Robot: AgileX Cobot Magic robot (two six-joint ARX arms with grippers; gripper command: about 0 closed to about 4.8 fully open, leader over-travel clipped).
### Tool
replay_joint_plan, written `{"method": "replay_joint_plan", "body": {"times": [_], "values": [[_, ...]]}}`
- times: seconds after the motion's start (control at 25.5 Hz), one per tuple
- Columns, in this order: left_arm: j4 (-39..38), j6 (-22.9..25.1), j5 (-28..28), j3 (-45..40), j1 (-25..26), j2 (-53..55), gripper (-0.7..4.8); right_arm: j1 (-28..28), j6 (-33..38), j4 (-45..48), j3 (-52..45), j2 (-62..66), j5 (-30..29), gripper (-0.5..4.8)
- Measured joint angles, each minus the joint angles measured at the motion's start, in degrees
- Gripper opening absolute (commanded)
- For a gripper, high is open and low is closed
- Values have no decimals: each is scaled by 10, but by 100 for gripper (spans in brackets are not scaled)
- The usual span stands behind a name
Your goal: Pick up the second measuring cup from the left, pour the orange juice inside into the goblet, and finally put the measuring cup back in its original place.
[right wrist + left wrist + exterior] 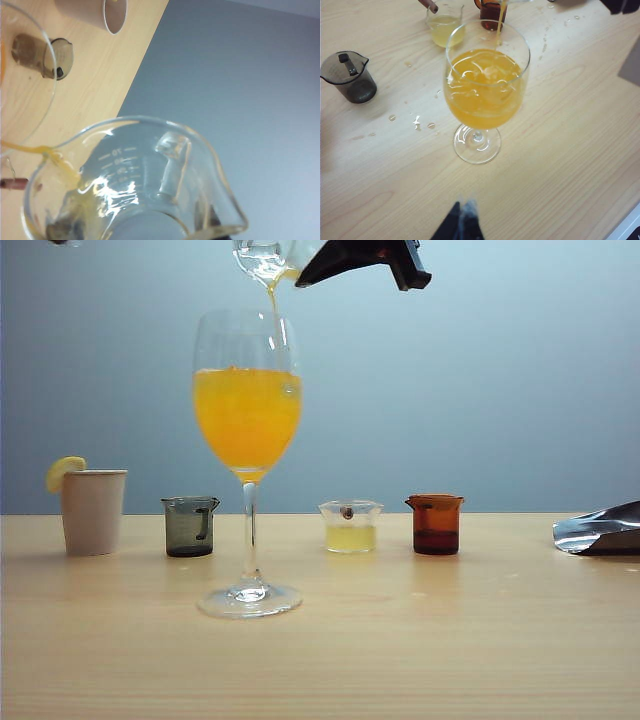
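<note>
- The right gripper is holding the second measuring cup from the left tipped over the goblet at the top of the exterior view, its dark jaws clamped on the cup's far side, as a thin stream of the orange juice is running from the pour lip into the bowl.
- The pour is looking nearly finished: the cup is showing almost clear in the right wrist view, with only a trickle leaving its lip, while the goblet is standing filled to about its widest part.
- Still to come, by this reading: righting the cup and setting it back on the bare patch of table between the smoky grey cup and the cup of pale yellow liquid, behind the goblet's stem.
- The left gripper is hanging above the table near the goblet's foot, holding nothing; its finger tips are appearing pressed together.
- Readable writing: raised graduation marks on the cup wall, one seeming to read "70"; no brand is showing.
- Small droplets are lying on the wood near the goblet.
</note>
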Motion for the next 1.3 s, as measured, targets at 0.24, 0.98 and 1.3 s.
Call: {"method": "replay_joint_plan", "body": {"times": [0.24, 0.98, 1.3], "values": [[0, 2, 0, 0, 0, 0, -6, 7, -10, 13, 0, 0, 12, 148], [16, 2, 0, 0, 0, 0, -6, 11, 254, 26, 0, -2, 8, 147], [48, 2, 0, 0, 0, 0, -6, -66, 577, 31, 0, -3, -85, 146]]}}
